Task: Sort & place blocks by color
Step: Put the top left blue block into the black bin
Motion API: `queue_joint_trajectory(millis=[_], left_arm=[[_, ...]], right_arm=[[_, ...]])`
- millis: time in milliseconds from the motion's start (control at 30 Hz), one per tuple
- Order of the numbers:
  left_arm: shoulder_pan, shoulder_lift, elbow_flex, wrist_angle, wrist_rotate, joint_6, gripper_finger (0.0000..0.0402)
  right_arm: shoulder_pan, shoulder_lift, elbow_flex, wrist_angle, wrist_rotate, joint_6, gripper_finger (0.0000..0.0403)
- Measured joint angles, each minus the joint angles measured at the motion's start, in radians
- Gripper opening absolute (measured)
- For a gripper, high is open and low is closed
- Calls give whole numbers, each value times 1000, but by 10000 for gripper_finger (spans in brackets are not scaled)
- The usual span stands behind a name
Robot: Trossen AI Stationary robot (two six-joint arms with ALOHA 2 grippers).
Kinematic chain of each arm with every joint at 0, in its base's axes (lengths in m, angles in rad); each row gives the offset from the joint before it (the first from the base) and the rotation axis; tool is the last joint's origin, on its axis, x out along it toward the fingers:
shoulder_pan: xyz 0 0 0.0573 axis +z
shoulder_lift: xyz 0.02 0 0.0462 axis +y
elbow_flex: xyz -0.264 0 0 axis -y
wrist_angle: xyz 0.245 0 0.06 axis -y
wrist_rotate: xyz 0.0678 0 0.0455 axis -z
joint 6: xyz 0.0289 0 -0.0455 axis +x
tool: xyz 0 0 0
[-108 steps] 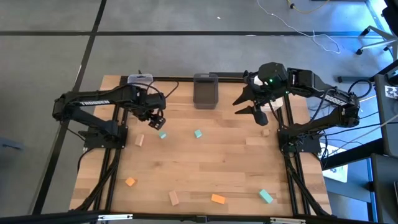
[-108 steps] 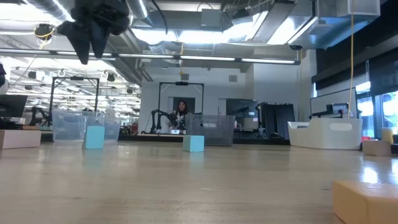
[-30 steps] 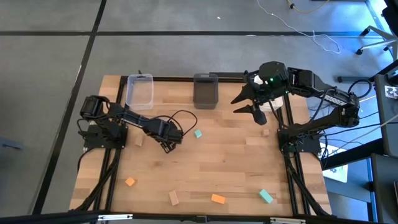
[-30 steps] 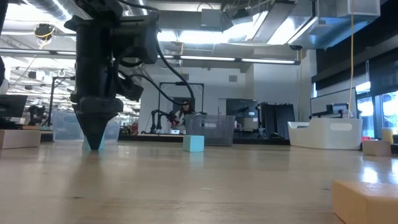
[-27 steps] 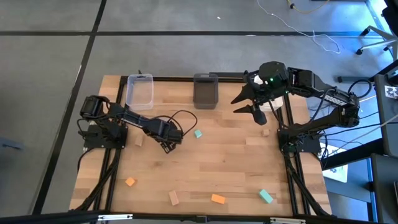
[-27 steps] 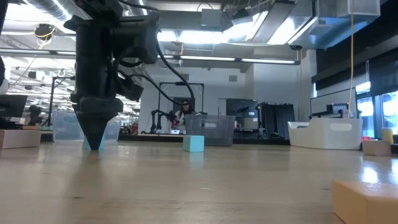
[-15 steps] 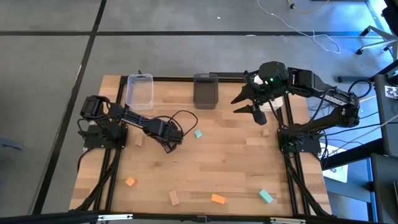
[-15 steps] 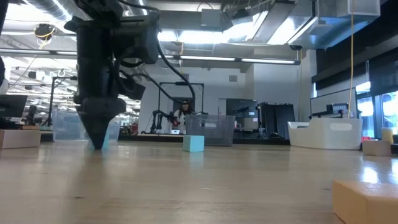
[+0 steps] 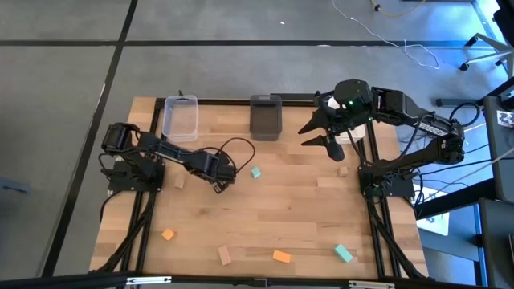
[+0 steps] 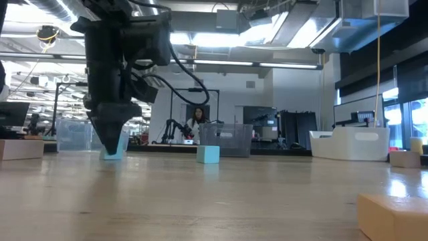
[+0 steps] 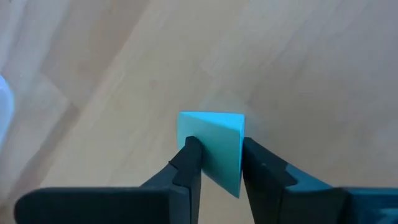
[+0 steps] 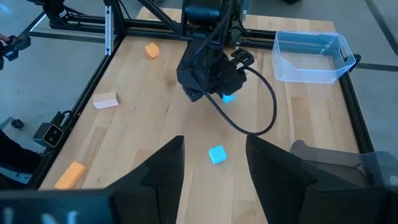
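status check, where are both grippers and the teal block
Left gripper down at table, fingers closed on teal block. Right gripper open, raised near grey bin. Nothing in the way.

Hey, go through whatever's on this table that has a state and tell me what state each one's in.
Left gripper: down at the table, shut on teal block.
Right gripper: open, raised near the table's back edge, holding nothing.
Second teal block: loose on the table.
Clear bin: upright, nothing visible inside.
Grey bin: upright, contents unclear.
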Motion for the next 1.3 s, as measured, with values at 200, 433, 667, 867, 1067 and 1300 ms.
queue_joint_trajectory(millis=[200,433,667,867,1067,1300], left_arm=[[28,-45,58,-86,41,-39,76],[73,-46,191,-205,20,22,44],[120,-46,282,-212,30,97,6],[147,-47,313,-211,35,123,0],[154,-47,314,-208,33,123,0],[182,-48,314,-178,24,143,0]], right_arm=[[0,0,0,0,0,0,173],[0,0,0,0,0,0,173],[0,0,0,0,0,0,173],[0,0,0,0,0,0,173],[0,0,0,0,0,0,173],[0,0,0,-2,0,0,173]])
